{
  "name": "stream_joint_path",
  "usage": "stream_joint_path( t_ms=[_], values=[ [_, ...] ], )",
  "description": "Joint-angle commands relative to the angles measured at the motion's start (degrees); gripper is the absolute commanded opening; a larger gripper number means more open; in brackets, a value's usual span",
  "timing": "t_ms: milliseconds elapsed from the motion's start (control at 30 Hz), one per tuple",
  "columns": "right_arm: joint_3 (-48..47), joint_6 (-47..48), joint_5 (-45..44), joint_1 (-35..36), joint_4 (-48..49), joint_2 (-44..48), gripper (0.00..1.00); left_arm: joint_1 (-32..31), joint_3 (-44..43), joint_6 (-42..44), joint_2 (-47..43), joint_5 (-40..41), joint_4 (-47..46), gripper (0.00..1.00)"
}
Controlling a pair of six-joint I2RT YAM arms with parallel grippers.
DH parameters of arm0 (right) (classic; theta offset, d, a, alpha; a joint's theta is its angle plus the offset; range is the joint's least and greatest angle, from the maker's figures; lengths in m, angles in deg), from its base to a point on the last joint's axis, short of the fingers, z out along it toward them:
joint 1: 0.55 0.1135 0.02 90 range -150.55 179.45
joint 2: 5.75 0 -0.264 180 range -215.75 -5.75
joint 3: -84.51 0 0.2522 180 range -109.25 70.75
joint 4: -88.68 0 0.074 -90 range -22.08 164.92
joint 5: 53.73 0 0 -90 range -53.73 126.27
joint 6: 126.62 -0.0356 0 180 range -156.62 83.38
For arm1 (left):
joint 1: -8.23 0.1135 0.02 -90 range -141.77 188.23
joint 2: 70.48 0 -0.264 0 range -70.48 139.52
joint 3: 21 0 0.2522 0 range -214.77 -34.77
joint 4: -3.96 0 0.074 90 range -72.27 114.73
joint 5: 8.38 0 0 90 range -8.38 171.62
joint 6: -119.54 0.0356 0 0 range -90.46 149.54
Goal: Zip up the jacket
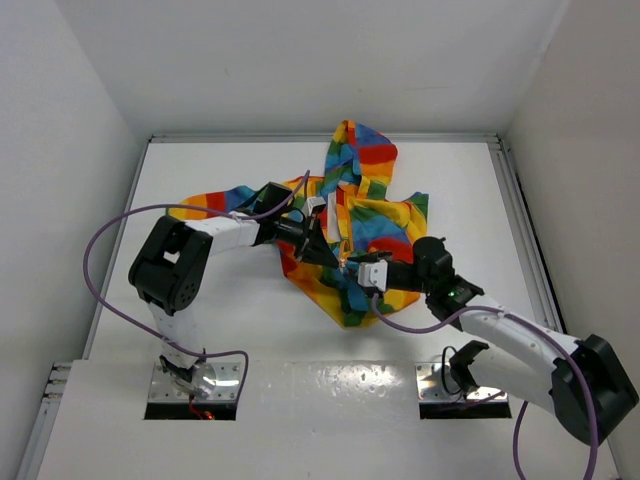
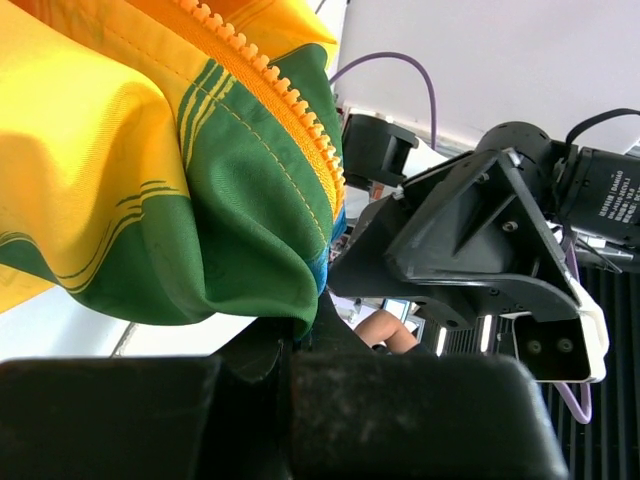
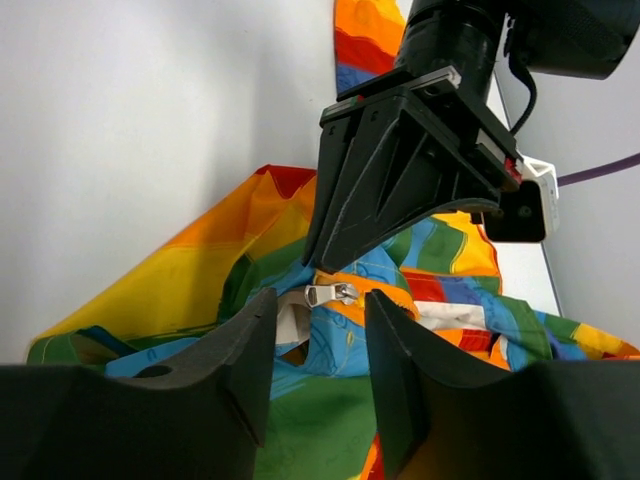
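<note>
Jacket [image 1: 365, 215] in rainbow stripes lies crumpled on the white table [image 1: 470, 190], bunched up between the two hands and spreading away beyond them, its hood end farthest from both. The left hand [image 1: 325, 255] comes in from the left side and the right hand [image 1: 350, 268] from the right. Their tips sit just beside each other over the lower middle of the garment.

In the left wrist view, a yellow and green fold of the jacket hangs directly above the left hand's fingers [image 2: 400, 420]. A row of orange zipper teeth [image 2: 270, 90] runs diagonally down that fold toward the fingers. The bottom of the fold drops into the narrow seam where the fingers meet, so this hand is clamped on the jacket's edge close to the zipper. The right hand's black body fills the space just to the right of the fold.

In the right wrist view, the right hand's fingers [image 3: 240, 350] stand apart with nothing between them. A small silver zipper pull [image 3: 335, 293] lies on the blue and orange cloth just beyond the gap, in line with it and not touched by either finger. The tapered tip of the left hand points down to the fabric right above the pull.
</note>
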Motion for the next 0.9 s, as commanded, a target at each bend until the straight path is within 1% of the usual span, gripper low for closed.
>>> stream_joint_path(
  t_ms=[0,100,267,567,600,733,800,867],
  values=[
    [-0.5,2.3,0.7,0.8,3.8,-0.8,0.39,-0.7,-0.3,-1.4,-2.2,-1.5,-2.0,0.00],
    [-0.5,2.4,1.0,0.8,3.8,-1.3,0.36,-0.7,-0.3,-1.4,-2.2,-2.0,-2.0,0.00],
    [-1.3,2.5,0.8,1.0,3.5,-2.3,0.36,-1.2,-0.8,-1.4,-2.2,-2.0,-2.0,0.00],
    [-2.7,2.6,0.5,1.2,3.6,-4.4,0.33,-1.7,-1.4,-1.4,-2.2,-2.0,-2.6,0.00],
    [-2.8,2.6,0.4,1.2,3.8,-4.4,0.30,-1.7,-1.4,-1.4,-2.2,-2.0,-2.6,0.00],
    [-2.8,2.5,0.0,1.2,3.6,-4.4,0.27,-2.2,-1.4,-1.4,-2.2,-2.0,-2.6,0.00],
    [-2.9,2.3,-0.4,1.2,3.7,-4.4,0.22,-2.2,-1.4,-1.4,-2.2,-2.0,-2.6,0.00],
    [-3.3,1.1,-0.4,1.3,3.8,-4.4,0.21,-2.2,-1.4,-1.4,-2.2,-2.0,-2.6,0.00]
  ],
)
